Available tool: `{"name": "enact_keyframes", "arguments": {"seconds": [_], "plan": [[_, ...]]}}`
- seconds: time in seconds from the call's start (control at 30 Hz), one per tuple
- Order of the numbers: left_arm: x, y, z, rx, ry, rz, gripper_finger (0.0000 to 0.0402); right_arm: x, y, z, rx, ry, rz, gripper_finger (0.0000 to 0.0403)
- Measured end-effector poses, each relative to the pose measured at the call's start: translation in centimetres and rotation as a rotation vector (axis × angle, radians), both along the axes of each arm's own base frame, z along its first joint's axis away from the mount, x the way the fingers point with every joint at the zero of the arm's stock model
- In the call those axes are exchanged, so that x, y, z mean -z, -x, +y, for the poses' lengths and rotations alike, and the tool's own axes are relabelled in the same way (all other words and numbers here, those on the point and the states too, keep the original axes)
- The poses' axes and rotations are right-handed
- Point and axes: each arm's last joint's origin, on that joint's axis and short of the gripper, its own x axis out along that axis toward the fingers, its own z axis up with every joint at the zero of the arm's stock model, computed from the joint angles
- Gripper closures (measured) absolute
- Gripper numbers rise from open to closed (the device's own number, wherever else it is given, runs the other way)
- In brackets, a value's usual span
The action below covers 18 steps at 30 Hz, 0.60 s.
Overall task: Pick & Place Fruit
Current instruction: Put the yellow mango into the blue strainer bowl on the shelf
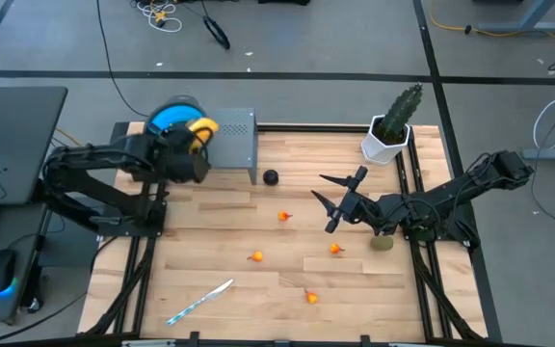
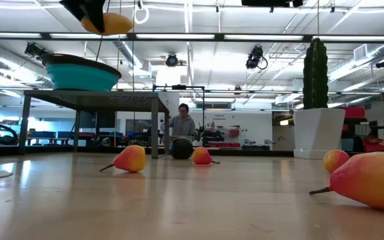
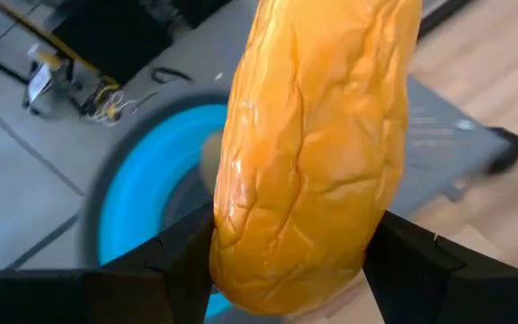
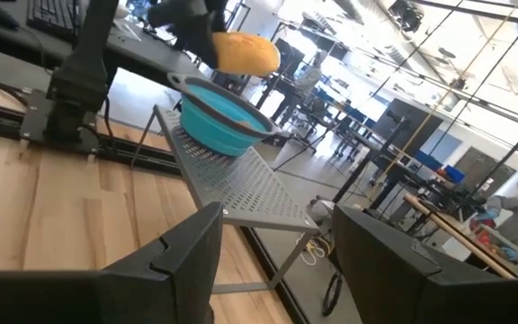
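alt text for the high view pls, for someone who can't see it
From above: the left tool holds a yellow fruit over a blue bowl on a grey stand at the table's far left. The right tool hangs open mid-table. A black ball, four small orange pieces and a white stick lie on the wood; a cactus stands far right.

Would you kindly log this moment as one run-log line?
left gripper: shut on yellow-orange fruit, above blue bowl | right gripper: open, mid-table

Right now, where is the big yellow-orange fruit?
The yellow-orange fruit is clamped in the left end effector, held above the blue bowl on the grey stand at the table's far left.
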Motion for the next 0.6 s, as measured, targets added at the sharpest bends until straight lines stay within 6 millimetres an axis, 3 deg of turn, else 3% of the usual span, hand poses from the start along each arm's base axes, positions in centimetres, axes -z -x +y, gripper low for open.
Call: {"name": "enact_keyframes", "arguments": {"seconds": [0.23,0.6], "plan": [[-0.5,1.5,2.3,-0.134,-0.005,-0.019,0.0156,0.0,0.0,0.0,0.0,0.0,0.0,0.0183],[3.2,2.3,5.1,-0.264,-0.056,0.193,0.0156,0.0,0.0,0.0,0.0,0.001,0.002,0.0183]]}}
